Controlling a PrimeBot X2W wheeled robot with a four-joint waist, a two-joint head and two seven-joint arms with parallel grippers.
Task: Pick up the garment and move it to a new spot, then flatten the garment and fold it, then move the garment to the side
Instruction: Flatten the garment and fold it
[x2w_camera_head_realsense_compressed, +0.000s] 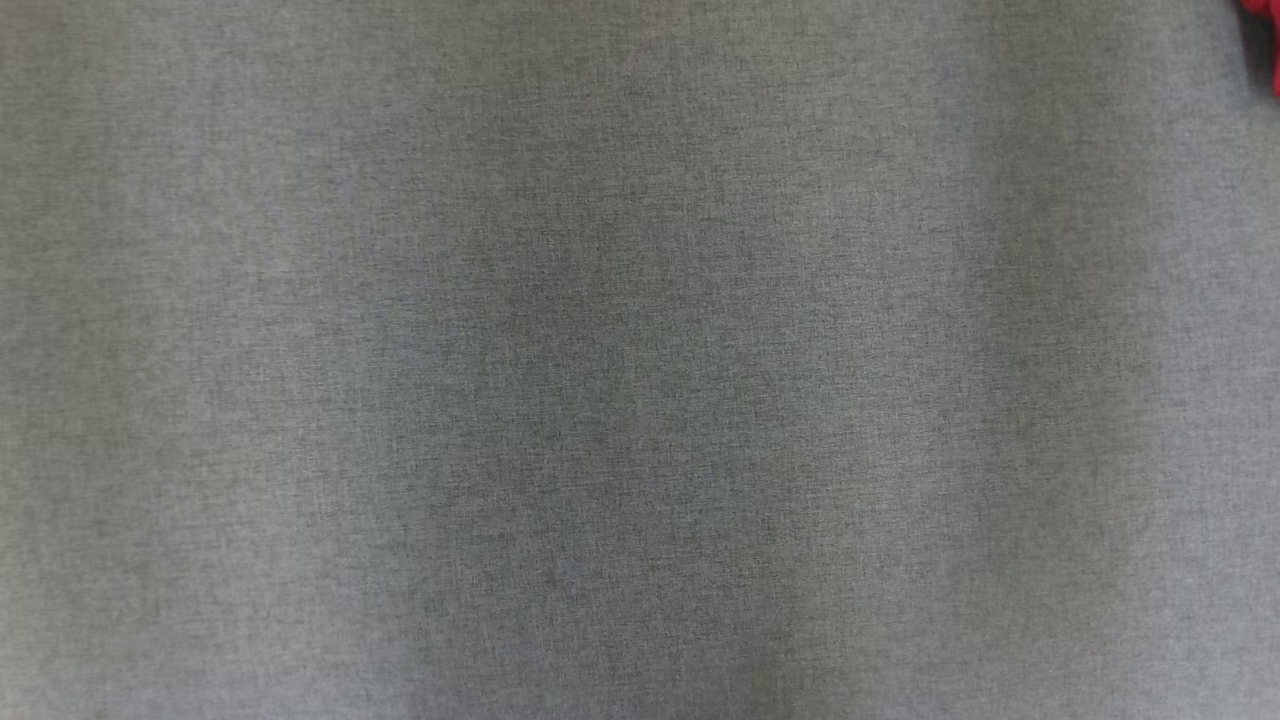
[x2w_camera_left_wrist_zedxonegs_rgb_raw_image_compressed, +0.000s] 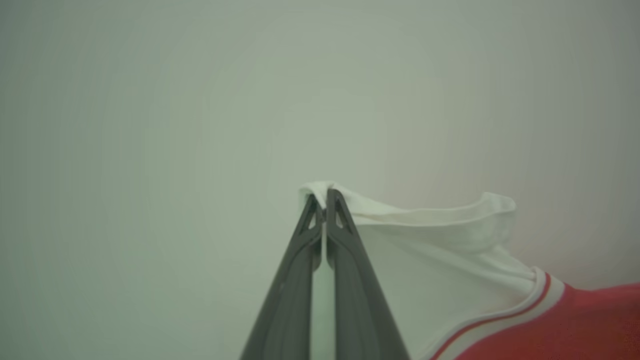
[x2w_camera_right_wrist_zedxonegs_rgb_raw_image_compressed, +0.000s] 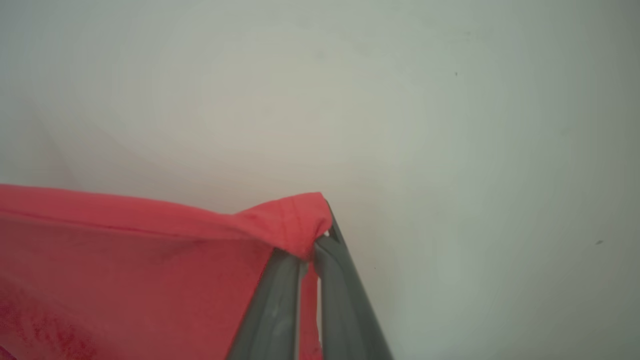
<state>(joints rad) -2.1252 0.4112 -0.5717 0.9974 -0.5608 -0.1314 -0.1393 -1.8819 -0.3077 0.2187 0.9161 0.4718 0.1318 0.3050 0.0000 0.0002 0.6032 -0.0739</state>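
Observation:
The garment is red with a white sleeve and red-and-white trim. In the left wrist view my left gripper (x2w_camera_left_wrist_zedxonegs_rgb_raw_image_compressed: 323, 196) is shut on the edge of its white sleeve (x2w_camera_left_wrist_zedxonegs_rgb_raw_image_compressed: 430, 250), and the red body (x2w_camera_left_wrist_zedxonegs_rgb_raw_image_compressed: 565, 325) trails to the lower right. In the right wrist view my right gripper (x2w_camera_right_wrist_zedxonegs_rgb_raw_image_compressed: 320, 235) is shut on a bunched red hem corner (x2w_camera_right_wrist_zedxonegs_rgb_raw_image_compressed: 295, 220), with red cloth (x2w_camera_right_wrist_zedxonegs_rgb_raw_image_compressed: 125, 270) stretching away to the left. A sliver of the red garment (x2w_camera_head_realsense_compressed: 1265, 40) peeks in at the top right corner of the head view.
A grey woven table cover (x2w_camera_head_realsense_compressed: 640, 360) lies below the head camera. Behind the cloth in both wrist views is a plain pale surface (x2w_camera_left_wrist_zedxonegs_rgb_raw_image_compressed: 200, 125).

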